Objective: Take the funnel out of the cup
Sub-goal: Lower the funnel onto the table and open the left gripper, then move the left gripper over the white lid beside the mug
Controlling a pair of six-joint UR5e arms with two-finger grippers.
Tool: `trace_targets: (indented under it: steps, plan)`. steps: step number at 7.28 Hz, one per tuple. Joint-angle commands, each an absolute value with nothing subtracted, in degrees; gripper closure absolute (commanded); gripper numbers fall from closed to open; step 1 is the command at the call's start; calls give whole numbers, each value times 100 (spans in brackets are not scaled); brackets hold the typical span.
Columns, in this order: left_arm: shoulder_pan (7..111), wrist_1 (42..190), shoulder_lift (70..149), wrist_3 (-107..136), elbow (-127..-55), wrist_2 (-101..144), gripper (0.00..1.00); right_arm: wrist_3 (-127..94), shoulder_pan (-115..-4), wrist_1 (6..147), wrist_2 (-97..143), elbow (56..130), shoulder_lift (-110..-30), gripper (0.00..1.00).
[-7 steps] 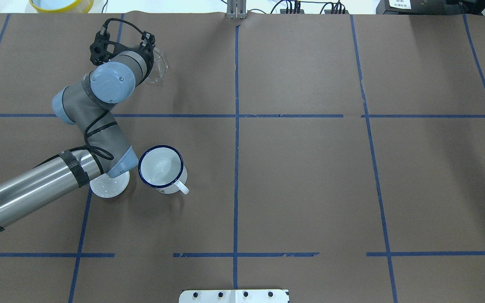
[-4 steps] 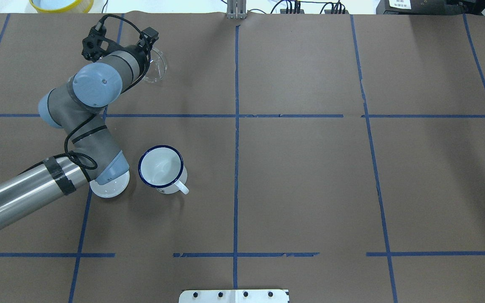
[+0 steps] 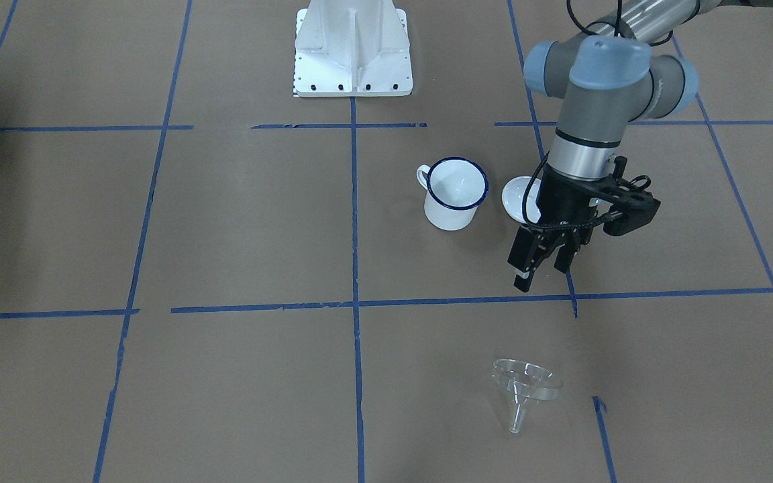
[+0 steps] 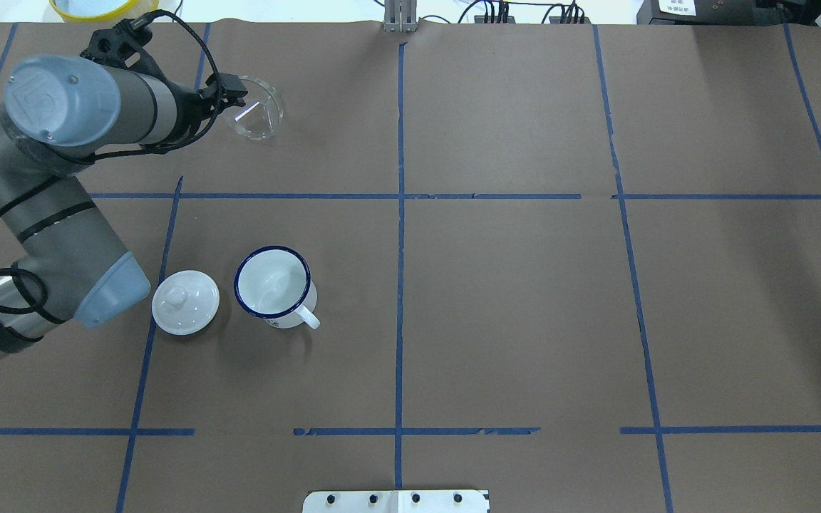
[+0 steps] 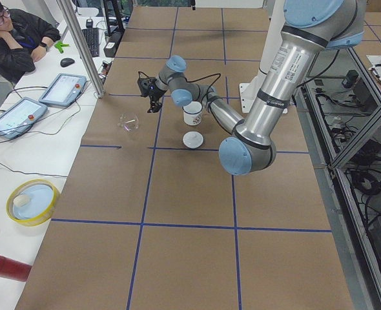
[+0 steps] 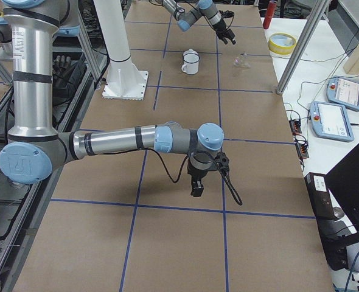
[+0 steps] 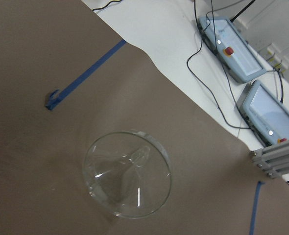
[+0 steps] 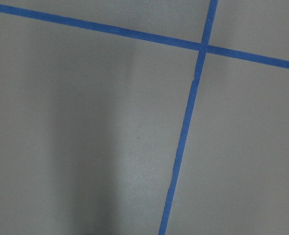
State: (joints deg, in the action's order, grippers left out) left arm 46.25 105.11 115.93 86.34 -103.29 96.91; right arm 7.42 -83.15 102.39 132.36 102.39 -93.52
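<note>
The clear funnel [image 4: 255, 116] lies on its side on the brown table at the far left, apart from the cup; it also shows in the front view [image 3: 524, 386] and fills the left wrist view [image 7: 127, 174]. The white cup [image 4: 273, 283] with a dark blue rim stands upright and empty [image 3: 455, 194]. My left gripper [image 3: 542, 272] hangs open and empty above the table between cup and funnel, just left of the funnel in the overhead view [image 4: 231, 96]. My right gripper [image 6: 196, 187] shows only in the right side view, low over bare table; I cannot tell whether it is open.
A white knobbed lid [image 4: 184, 301] lies just left of the cup. A yellow bowl [image 4: 104, 7] sits past the table's far edge. The white robot base plate [image 3: 353, 54] stands at the near edge. Control tablets [image 7: 232, 44] lie beyond the table's edge.
My left arm has swung back to the left and away from the funnel, uncovering the lid. The funnel stays lying on the table. The cup has not moved.
</note>
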Motion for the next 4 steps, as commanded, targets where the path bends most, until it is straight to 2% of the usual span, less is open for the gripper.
trace_targets:
  steps: [1,3,4]
  plan:
    - [4702,8958,11131,7123,-11300,10142,0,747,-8314,10239,13236,10239,-9352,0]
    - [4641,9681,10122,6637,-11461,10299,0,747,-8314,10239,13236,10239,-9352,0]
    - [4536,10025,9960,6653,-11383,10379,0,747,-8314,10239,13236,10239,-9352,0]
